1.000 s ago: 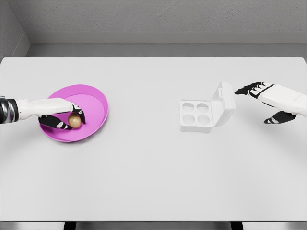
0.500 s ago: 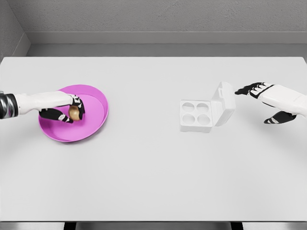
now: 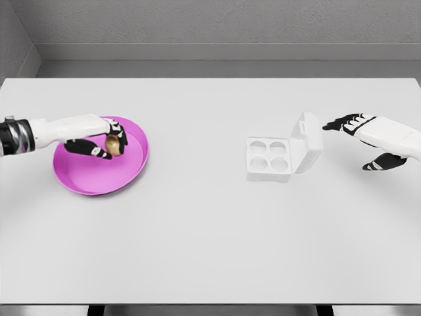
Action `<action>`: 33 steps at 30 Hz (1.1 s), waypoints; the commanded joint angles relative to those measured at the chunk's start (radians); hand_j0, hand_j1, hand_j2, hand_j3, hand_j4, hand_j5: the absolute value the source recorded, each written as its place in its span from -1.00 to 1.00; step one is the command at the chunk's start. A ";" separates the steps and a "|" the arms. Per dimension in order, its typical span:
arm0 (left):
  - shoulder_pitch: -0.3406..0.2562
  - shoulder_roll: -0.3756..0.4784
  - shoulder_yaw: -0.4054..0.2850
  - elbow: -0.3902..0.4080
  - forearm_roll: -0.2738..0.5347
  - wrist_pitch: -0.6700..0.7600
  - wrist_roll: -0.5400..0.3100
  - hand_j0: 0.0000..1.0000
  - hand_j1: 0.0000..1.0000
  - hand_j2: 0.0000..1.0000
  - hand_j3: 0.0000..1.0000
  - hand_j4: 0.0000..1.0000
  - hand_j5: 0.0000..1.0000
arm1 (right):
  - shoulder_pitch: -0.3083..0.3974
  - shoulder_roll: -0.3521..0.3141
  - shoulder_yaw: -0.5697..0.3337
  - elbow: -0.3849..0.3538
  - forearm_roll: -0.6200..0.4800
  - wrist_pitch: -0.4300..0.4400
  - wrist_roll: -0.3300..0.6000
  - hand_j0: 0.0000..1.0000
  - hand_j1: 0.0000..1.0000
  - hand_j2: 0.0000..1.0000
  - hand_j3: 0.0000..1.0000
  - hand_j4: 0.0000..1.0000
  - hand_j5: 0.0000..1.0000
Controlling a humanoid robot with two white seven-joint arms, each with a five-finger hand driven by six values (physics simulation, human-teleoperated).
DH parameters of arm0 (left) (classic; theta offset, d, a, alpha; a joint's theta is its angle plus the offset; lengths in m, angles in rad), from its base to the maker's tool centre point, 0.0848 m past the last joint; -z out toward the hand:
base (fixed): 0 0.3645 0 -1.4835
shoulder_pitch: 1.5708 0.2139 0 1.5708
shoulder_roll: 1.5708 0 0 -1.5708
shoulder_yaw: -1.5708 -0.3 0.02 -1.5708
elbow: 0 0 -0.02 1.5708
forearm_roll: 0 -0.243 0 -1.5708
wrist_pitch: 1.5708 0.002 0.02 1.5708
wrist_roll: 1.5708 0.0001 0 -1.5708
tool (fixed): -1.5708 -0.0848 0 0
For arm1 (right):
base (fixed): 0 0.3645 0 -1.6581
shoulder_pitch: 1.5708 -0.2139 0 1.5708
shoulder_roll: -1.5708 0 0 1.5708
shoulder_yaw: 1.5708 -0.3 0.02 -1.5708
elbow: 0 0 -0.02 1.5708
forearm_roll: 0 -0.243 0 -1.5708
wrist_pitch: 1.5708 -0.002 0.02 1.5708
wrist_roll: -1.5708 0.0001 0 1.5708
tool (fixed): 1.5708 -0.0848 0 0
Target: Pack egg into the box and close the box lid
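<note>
The robot's left hand (image 3: 104, 143) grips a brown egg (image 3: 112, 145) between its dark fingers, holding it over the magenta plate (image 3: 125, 172) on a white table (image 3: 197, 230). The white egg box (image 3: 270, 158), with 4 round cells, sits well off to that hand's right, its hinged lid (image 3: 306, 141) standing open and tilted back. The right hand (image 3: 368, 141) hovers just beyond the lid's far side, fingers spread and holding nothing, its forefinger pointing toward the lid's top edge without touching it.
</note>
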 commanded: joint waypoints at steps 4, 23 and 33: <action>0.000 -0.035 0.029 -0.001 0.010 0.001 0.001 -0.25 -0.25 -0.25 -0.25 -0.25 -0.25 | 0.000 -0.001 0.000 0.000 -0.006 0.003 0.000 1.00 1.00 1.00 1.00 1.00 1.00; -0.012 -0.186 0.057 0.001 0.027 0.001 0.001 -0.25 -0.25 -0.25 -0.25 -0.25 -0.25 | 0.000 -0.001 0.000 0.006 -0.005 0.003 0.000 1.00 1.00 1.00 1.00 1.00 1.00; -0.046 -0.236 0.055 -0.001 0.036 0.001 0.001 -0.26 -0.26 -0.26 -0.26 -0.26 -0.26 | -0.002 -0.001 0.000 0.016 -0.005 0.003 0.000 1.00 1.00 1.00 1.00 1.00 1.00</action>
